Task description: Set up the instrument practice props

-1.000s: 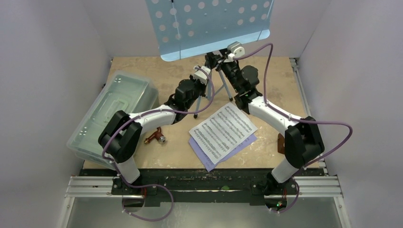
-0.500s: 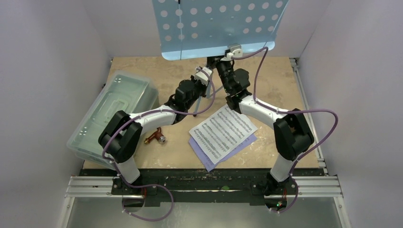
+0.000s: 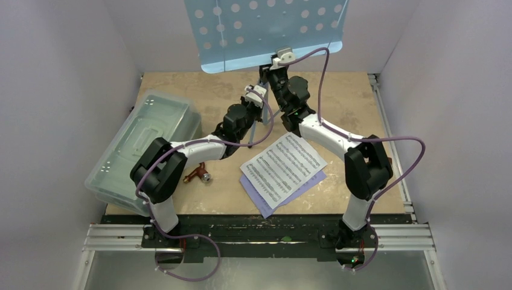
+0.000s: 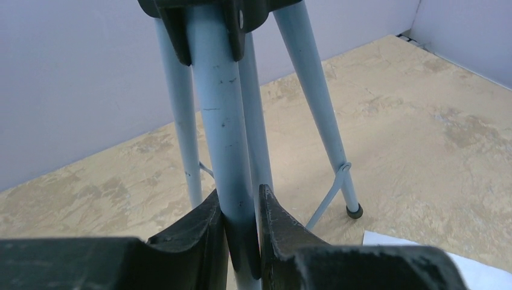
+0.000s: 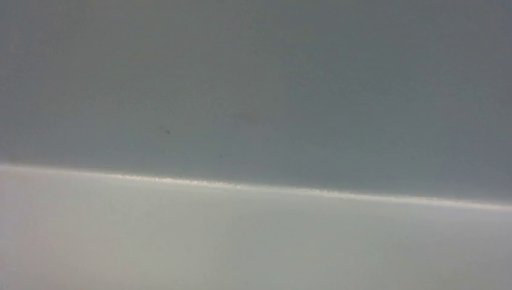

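The light-blue music stand stands at the back of the table, its perforated desk (image 3: 265, 33) high in the top view. My left gripper (image 4: 238, 199) is shut on one of the stand's tripod legs (image 4: 326, 139). My right gripper (image 3: 270, 71) reaches up under the desk's lower edge, by the head of the pole. Its wrist view shows only a blurred grey-blue surface, so its fingers are hidden. White sheet-music pages (image 3: 284, 167) lie on a lilac page (image 3: 300, 186) near the table's front.
A large clear lidded box (image 3: 145, 142) lies at the left of the table. A small brown and silver object (image 3: 198, 175) lies next to the left arm. Grey walls close in the back and both sides.
My right arm has swung slightly left under the stand's desk. The desk shifted right, then back left. My left gripper has kept its hold on the tripod leg.
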{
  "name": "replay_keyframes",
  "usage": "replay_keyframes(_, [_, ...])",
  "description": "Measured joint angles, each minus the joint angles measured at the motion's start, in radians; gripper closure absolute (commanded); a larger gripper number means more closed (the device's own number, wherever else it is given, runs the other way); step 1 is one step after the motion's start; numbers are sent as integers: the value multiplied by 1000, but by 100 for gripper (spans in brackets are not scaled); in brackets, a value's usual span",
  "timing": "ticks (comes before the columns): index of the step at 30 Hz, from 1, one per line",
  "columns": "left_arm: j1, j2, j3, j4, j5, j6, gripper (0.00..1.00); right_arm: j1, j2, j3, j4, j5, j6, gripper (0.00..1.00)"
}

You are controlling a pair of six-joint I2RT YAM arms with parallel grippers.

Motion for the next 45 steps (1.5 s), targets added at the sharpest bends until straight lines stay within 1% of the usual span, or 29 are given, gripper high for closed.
replay_keyframes(6, [10,21,0,49,-27,-34,100,-2,40,96,-82,-64,-24,100])
replay_keyframes(11, [26,28,4,63,-42,-43,100,-9,86,186,-142,-117,-9,100])
replay_keyframes(18, [27,33,23,48,-29,-37,100,-48,90,201,-153,-168,80,100])
replay_keyframes(23, [27,34,39,26,-10,-37,100,-61,90,201,-146,-184,111,100])
replay_keyframes(27, [41,33,61,-18,51,-58,100,-71,90,179,-92,-183,123,100])
replay_keyframes(31, [52,43,66,-39,102,-70,100,-76,90,177,-80,-183,122,100])
replay_keyframes(36, [65,102,86,4,161,-106,100,-85,90,200,-103,-194,80,100])
replay_keyframes(40, [78,120,95,29,206,-122,100,-89,90,238,-146,-212,54,100])
replay_keyframes(45, [96,135,124,12,249,-111,100,-89,90,251,-138,-209,13,100])
